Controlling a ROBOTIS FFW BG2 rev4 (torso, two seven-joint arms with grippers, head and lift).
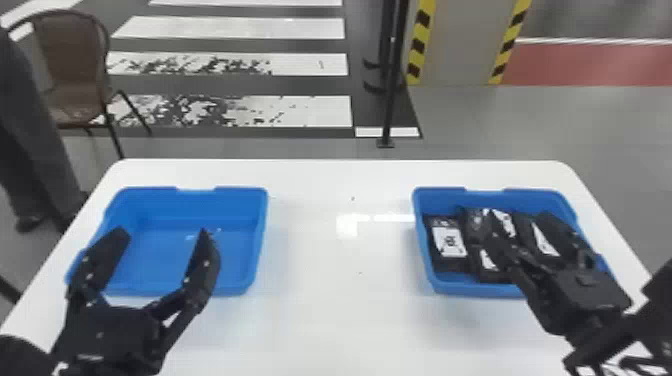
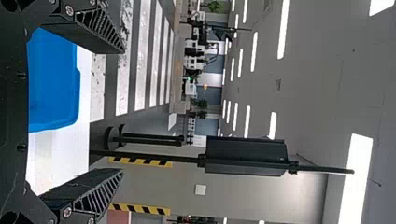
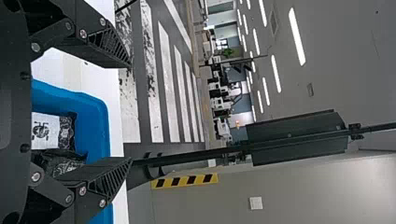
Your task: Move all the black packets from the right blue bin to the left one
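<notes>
In the head view, the left pincer (image 1: pixel 162 233) is hanging over the near part of the left blue bin (image 1: pixel 237 255), its two fingers spreading wide and gripping nothing. The bin is reaching out past both fingertips, and the white worktop (image 1: pixel 340 310) is stretching away to the right of this pincer. The right pincer (image 1: pixel 517 222) is hovering over the right blue bin (image 1: pixel 465 289), its fingers standing well apart. Several black packets (image 1: pixel 440 263) are lying in that bin, below the right pincer and to its left; one, with a white label (image 1: pixel 448 242), is resting just left of the pincer, near the bin's side wall. A pole (image 1: pixel 392 75) is standing on the floor, well beyond the worktop.

In the left wrist view, the left pincer (image 2: pixel 122 111) is holding its fingers far apart with nothing caught between them. The left blue bin is lying below and beyond the fingertips, partly hiding behind one finger.

In the right wrist view, the right pincer (image 3: pixel 130 112) is gaping wide, clasping nothing. The black packets are lying in the right blue bin beneath it, showing between its fingers, and one finger is partly covering them.
</notes>
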